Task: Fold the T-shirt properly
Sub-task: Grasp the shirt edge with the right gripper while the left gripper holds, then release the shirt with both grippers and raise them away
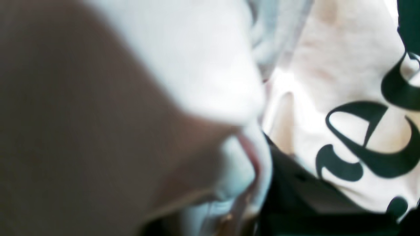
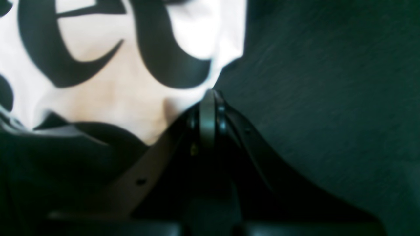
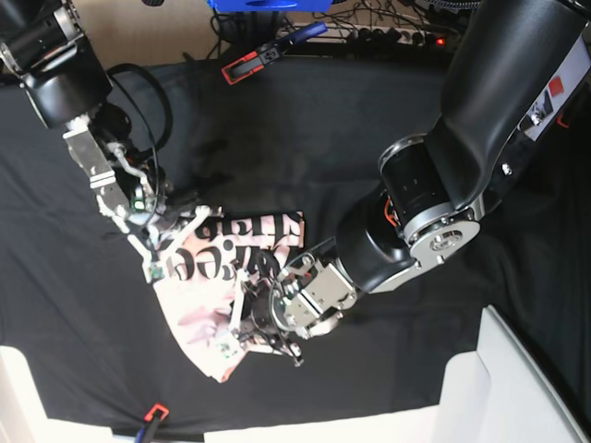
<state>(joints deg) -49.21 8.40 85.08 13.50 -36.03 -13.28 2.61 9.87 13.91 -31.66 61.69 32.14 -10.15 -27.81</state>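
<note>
In my left wrist view, blurred pale fabric of the T-shirt [image 1: 344,82] is filling the left and middle of the frame right against the lens; I am apparently pinching a fold, though my left gripper itself is mostly hidden.

In my right wrist view, my right gripper [image 2: 210,98] is sitting clenched on the shirt's edge, lettering ahead and to the left, black tablecloth [image 2: 328,82] to the right.

In the base view, the shirt is lying bunched between both arms, its long axis running diagonally from my right gripper [image 3: 152,268] toward my left gripper [image 3: 249,328]. The table is offering room all around.

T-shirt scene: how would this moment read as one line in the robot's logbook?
T-shirt: crumpled, lettering up | right gripper: shut on shirt edge | left gripper: gripping fabric | fold: unfinished
</note>
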